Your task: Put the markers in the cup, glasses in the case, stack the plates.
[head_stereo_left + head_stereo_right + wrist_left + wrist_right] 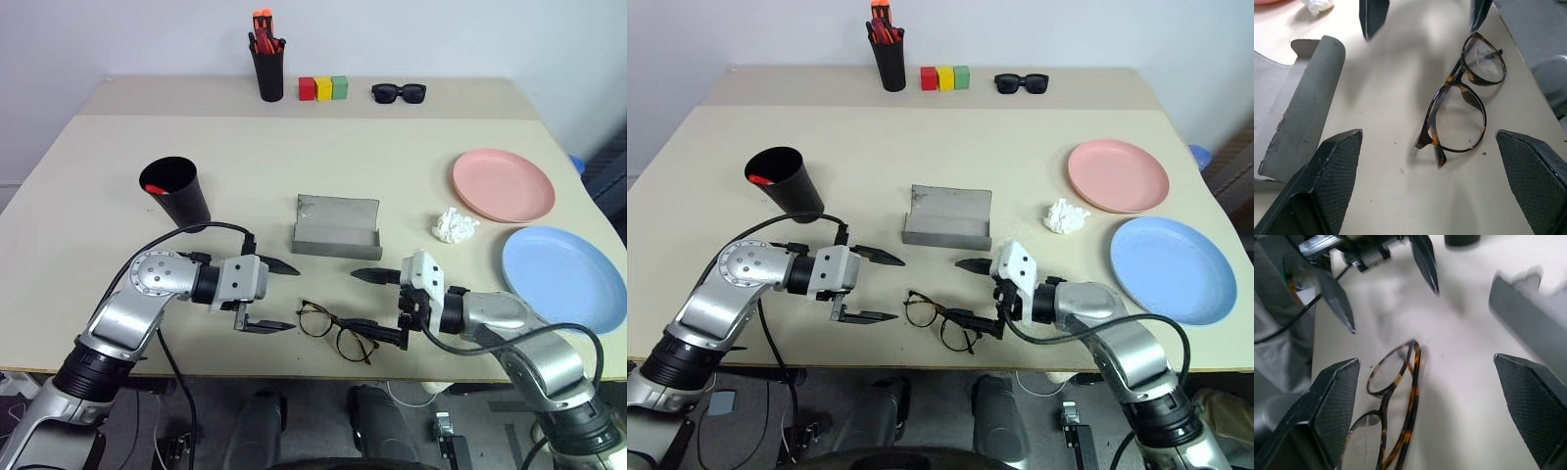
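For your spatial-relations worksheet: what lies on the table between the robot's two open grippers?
The round-lensed, thin tortoiseshell glasses lie folded shut on the table between the left gripper and right gripper, seen in the head views.

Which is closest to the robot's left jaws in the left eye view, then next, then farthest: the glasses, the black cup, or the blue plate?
From the left gripper:
1. Glasses, just beside it at the near edge.
2. Black cup, behind it on the left.
3. Blue plate, far right.

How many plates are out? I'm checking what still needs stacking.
2. The pink plate lies at the table's right; the blue plate lies just nearer the robot, unstacked.
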